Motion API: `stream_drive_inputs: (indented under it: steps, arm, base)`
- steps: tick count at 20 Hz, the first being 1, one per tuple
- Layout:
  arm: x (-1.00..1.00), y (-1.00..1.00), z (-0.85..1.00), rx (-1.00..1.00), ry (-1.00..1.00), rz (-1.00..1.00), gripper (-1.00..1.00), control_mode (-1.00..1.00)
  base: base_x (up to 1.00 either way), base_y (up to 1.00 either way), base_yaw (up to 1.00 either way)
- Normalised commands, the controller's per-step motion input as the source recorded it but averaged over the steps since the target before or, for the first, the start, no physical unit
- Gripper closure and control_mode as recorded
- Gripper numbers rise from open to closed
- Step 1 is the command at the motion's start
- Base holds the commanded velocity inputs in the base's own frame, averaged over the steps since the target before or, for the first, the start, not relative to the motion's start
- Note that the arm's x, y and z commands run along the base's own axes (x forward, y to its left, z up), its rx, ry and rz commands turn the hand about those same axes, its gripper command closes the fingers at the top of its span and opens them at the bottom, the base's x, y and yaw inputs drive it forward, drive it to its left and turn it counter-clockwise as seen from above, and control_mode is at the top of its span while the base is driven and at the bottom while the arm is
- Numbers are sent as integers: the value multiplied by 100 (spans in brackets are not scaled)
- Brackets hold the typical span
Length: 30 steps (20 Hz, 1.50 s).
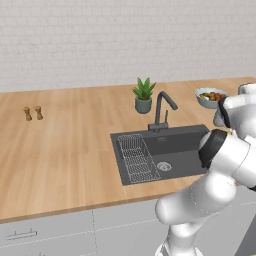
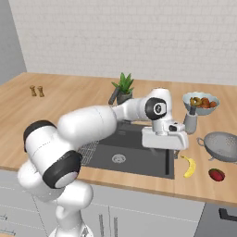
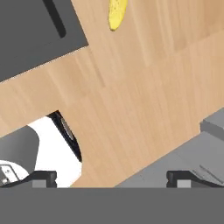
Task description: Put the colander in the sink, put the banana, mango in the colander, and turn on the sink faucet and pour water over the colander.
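The wooden surface [image 1: 65, 150] carries a dark sink [image 1: 185, 145] set into it, with a wire rack [image 1: 137, 157] lying in the basin's left part and a round silver drain [image 2: 118, 158] in its floor. The dark faucet [image 1: 162, 110] stands at the sink's back edge, and a small potted plant [image 1: 143, 95] sits just beside it. No stream runs from the spout. The colander [image 2: 222, 146] rests upright on the surface to the right of the sink, well apart from the basin. The banana [image 2: 188, 166] lies on the surface near the sink's right front corner, and the mango [image 2: 216, 174] lies just to its right, the two apart from each other and both in front of the colander. A pale bowl of fruit [image 2: 200, 102] stands further back, with a small grey cup-like thing [image 2: 190, 121] near it. Two little shakers [image 1: 33, 113] stand far off to the left. The arm reaches over the sink's right side, and the hand [image 3: 111, 177] hangs above the surface near the front edge with its two fingers spread wide apart and nothing between them; in the hand view the banana's tip shows at the top, beyond the fingertips, not touched.
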Motion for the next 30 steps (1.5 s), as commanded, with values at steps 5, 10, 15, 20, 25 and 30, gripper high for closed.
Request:
stream_drive_inputs:
  steps: [5,10,15,20,25,30]
  arm:
    - [34,-44,0,-2,4,18,-100,-100]
    - [34,-43,0,0,0,34,-100,-100]
    - [26,-29,-8,0,-7,43,-100,-100]
    - [28,-28,-8,2,-16,41,-100,-100]
    - [28,-26,-16,1,-2,22,-100,-100]
    - [41,-5,-23,1,-1,1,-100,-100]
  base:
    - [0,0,0]
    - [0,0,0]
    - [0,0,0]
    - [0,0,0]
    - [0,0,0]
    - [0,0,0]
